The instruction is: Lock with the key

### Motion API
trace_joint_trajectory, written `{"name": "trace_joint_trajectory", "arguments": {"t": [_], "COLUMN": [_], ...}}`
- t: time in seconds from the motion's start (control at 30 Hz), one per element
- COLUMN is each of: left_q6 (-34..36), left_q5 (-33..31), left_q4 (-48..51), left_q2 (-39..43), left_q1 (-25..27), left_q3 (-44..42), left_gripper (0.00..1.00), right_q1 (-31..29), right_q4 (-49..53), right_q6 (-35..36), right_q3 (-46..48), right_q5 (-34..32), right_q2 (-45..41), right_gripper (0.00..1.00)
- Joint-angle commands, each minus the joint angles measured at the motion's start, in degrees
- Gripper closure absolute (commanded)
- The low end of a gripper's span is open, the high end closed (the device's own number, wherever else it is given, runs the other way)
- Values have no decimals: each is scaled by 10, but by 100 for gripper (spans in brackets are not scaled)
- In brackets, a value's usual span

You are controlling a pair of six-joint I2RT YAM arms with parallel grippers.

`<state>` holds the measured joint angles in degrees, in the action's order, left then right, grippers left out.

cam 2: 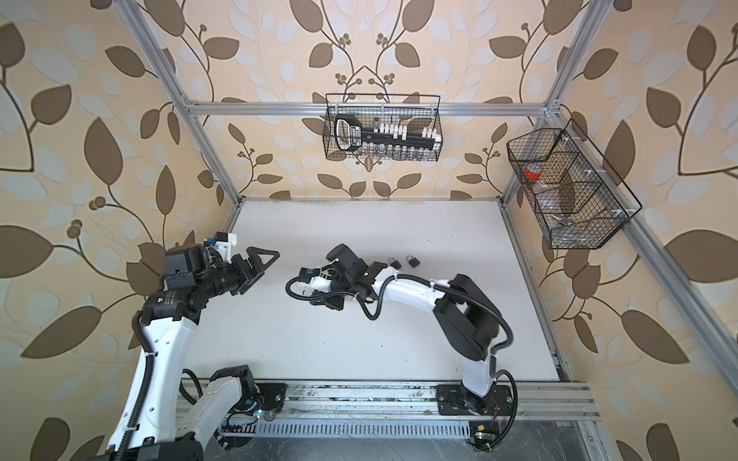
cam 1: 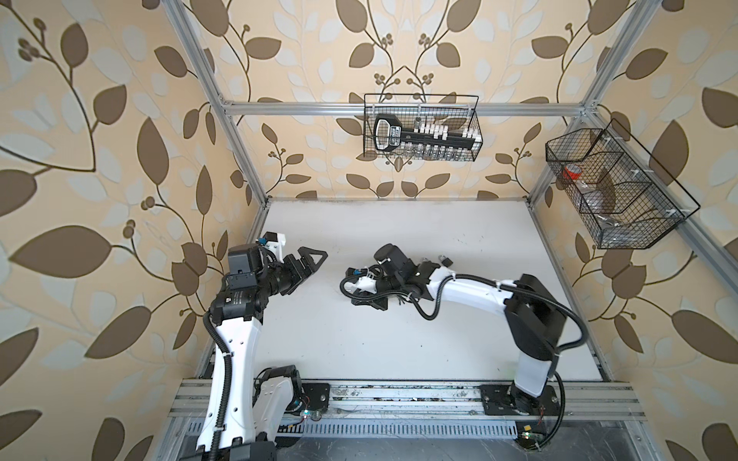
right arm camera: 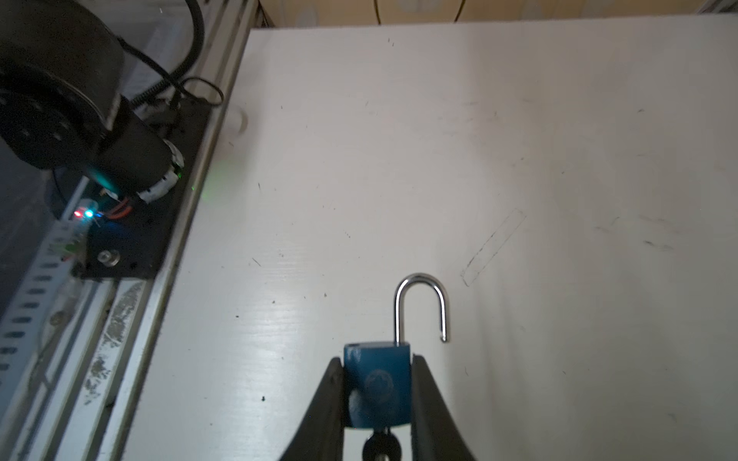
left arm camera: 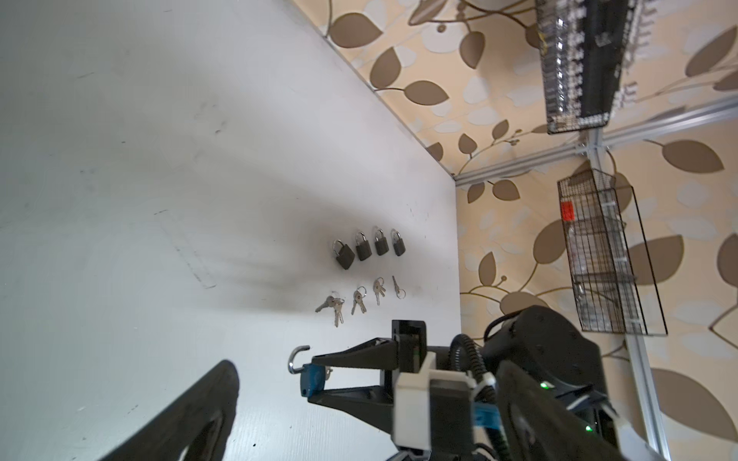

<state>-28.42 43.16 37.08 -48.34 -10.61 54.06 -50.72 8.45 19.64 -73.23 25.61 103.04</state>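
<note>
Blue padlock (right arm camera: pixel 377 389) sits pinched by its two narrow edges between the fingers of the right gripper (right arm camera: pixel 377 362), logo face toward the wrist camera. Its shackle (right arm camera: pixel 420 276) points out ahead and is open: one leg is seated in the body, the free leg is clear of its hole. The grip is on the body, not the bow, likely so the bow can be pushed home while the keyway end faces back toward the wrist. Dark key (right arm camera: pixel 381 444) shows at that end, apparently in the keyway between the fingers; how deep it sits I cannot tell. In both top views the right arm's wrist covers the lock, a little toward 9 o'clock of the centre of the table (cam 1: pixel 399 343). The lock is lifted, not resting on the board. Left gripper (cam 1: pixel 315 266) hangs near the 9 o'clock edge, jaws spread wide and empty, aimed toward 3 o'clock at the held lock. I judge it the free hand for pressing the shackle or turning the key while the right one steadies the body. Four dark padlocks (left arm camera: pixel 369 247) lie in a row with four sets of keys (left arm camera: pixel 359 299) lined up beside them, toward 1 o'clock of the table's centre, apart from the work; spares, by the look. Judged step: blue padlock presented, shackle not yet closed.
</note>
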Motion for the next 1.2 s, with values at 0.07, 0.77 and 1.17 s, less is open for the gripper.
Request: {"name": "trace_joint_trajectory", "arguments": {"t": [0.07, 0.77, 1.17], "left_q6": [10, 52, 68], "left_q5": [-11, -300, -308], "left_q4": [-82, -14, 10], "left_q2": [52, -181, -198], "left_q1": [97, 489, 498], "left_q3": [11, 147, 157], "left_gripper": [3, 36, 39], "right_q1": [6, 17, 24], "right_q4": [-38, 58, 61], "right_q6": [-145, -108, -97], "right_q3": [92, 198, 198], "right_q5": [-3, -91, -78], "right_q2": [-136, -393, -402], "right_gripper": [100, 100, 100]}}
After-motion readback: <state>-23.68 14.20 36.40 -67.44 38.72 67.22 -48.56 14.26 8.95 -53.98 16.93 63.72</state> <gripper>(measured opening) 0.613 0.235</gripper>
